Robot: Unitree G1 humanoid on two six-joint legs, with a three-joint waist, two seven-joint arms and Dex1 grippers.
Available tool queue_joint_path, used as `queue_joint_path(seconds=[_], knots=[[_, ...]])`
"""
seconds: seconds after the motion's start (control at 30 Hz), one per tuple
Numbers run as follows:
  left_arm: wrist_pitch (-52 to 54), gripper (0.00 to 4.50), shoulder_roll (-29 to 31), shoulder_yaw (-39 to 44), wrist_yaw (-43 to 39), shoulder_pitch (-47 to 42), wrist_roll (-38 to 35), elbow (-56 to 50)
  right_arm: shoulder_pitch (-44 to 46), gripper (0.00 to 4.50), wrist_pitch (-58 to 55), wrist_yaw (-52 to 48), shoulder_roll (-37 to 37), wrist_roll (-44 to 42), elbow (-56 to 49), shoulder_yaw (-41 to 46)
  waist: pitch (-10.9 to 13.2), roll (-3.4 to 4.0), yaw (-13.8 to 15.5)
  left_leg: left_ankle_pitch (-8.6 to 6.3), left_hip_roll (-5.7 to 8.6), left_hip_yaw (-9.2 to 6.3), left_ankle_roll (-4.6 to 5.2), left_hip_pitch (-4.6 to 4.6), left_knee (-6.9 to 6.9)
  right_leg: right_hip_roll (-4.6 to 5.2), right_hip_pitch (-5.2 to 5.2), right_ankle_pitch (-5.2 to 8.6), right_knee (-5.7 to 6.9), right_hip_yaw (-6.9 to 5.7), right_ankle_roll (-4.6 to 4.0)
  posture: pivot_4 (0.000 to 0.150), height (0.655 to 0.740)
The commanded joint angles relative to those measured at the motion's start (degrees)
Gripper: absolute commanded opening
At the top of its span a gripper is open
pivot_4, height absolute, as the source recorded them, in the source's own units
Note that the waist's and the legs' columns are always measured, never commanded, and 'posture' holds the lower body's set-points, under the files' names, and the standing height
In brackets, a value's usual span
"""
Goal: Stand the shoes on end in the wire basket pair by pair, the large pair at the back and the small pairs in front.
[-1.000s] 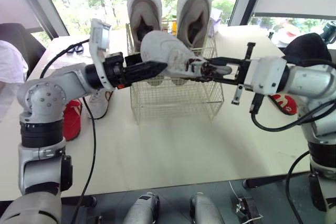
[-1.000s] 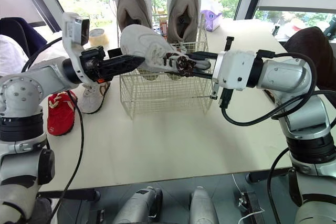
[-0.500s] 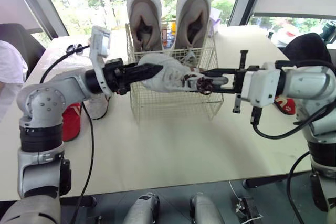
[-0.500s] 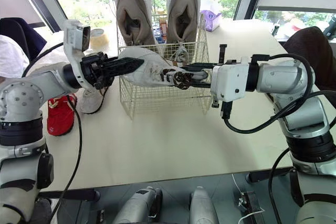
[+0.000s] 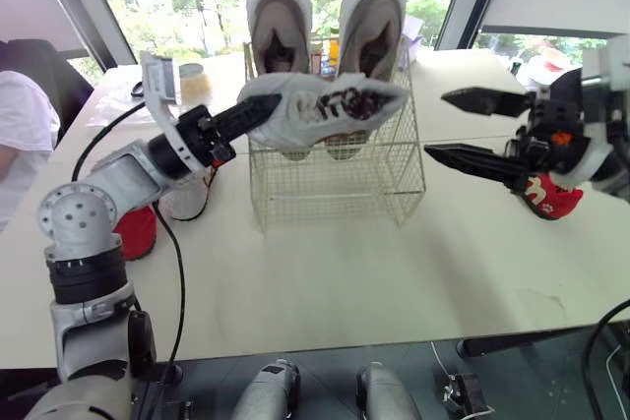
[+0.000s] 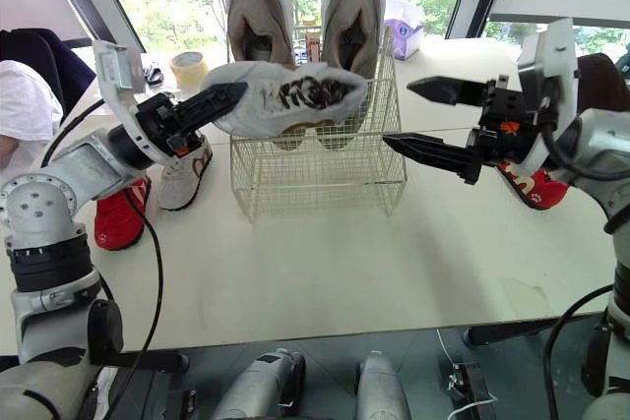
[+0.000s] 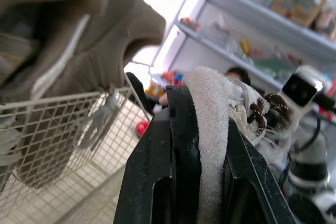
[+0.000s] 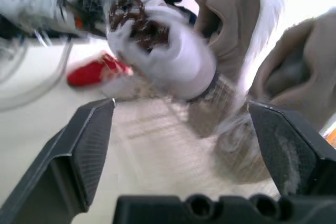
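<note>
A small white shoe (image 5: 325,105) with brown laces hangs level over the front of the wire basket (image 5: 335,184). My left gripper (image 5: 254,112) is shut on its heel; in the left wrist view the two black fingers (image 7: 157,182) pinch the heel's rim (image 7: 207,129). My right gripper (image 5: 438,125) stands wide open to the right of the basket, apart from the shoe (image 8: 163,51). The large beige pair (image 5: 279,17) stands on end at the back of the basket. Its mate, another small white shoe (image 6: 182,169), lies on the table left of the basket.
One red shoe (image 5: 133,233) lies at the table's left edge, another (image 5: 546,194) on the right behind my right gripper. A round cup (image 5: 192,74) and a purple box (image 6: 404,36) stand at the back. A person's white sleeve (image 5: 20,135) shows at far left.
My right gripper has let go of the white shoe, opened wide and drawn back to the right. The left gripper shut on the heel and now carries the shoe alone.
</note>
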State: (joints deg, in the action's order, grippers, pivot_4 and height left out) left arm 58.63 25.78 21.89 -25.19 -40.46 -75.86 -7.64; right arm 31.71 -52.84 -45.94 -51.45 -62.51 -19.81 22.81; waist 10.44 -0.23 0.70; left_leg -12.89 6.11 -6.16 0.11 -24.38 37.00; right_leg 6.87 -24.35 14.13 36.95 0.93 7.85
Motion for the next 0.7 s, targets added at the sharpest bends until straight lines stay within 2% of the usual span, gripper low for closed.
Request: queue_joint_path(seconds=[0.03, 0.17, 0.3, 0.7], knots=[[-3.4, 0.26, -2.4, 1.8, 4.4, -0.6, -4.8, -3.8, -0.5, 4.48, -3.3, 15.7, 8.6, -13.7, 0.1, 1.5, 0.0, -0.01, 0.0, 0.00, -0.01, 0.01, 0.00, 0.00, 0.02, 0.01, 0.01, -0.01, 0.00, 0.01, -0.01, 0.150, 0.7400], [-6.7, 0.26, -5.4, 0.9, 7.1, -1.6, -4.8, -3.9, 0.6, 4.48, -0.9, 28.8, 20.0, -18.6, -1.1, -2.6, 0.0, 0.01, -0.1, 0.02, 0.02, 0.05, -0.02, -0.01, 0.00, -0.04, -0.06, -0.02, 0.03, 0.04, -0.01, 0.150, 0.7400], [-8.8, 0.26, -7.8, -1.2, 8.1, -1.5, -3.4, -4.5, 5.0, 4.48, 4.0, 36.3, 29.4, -17.5, -0.9, -5.9, 0.0, 0.02, -0.2, 0.05, 0.04, 0.07, -0.05, -0.01, 0.00, -0.05, -0.07, -0.03, 0.04, 0.04, 0.00, 0.150, 0.7400], [-13.1, 0.26, -9.5, -6.6, 7.3, 1.8, 3.7, -4.8, 11.6, 4.48, 10.1, 41.6, 35.9, -16.2, 1.4, -8.3, 0.0, 0.02, -0.4, 0.05, 0.04, 0.07, -0.04, -0.01, -0.03, -0.10, -0.07, -0.03, 0.05, -0.04, -0.01, 0.150, 0.7400]])
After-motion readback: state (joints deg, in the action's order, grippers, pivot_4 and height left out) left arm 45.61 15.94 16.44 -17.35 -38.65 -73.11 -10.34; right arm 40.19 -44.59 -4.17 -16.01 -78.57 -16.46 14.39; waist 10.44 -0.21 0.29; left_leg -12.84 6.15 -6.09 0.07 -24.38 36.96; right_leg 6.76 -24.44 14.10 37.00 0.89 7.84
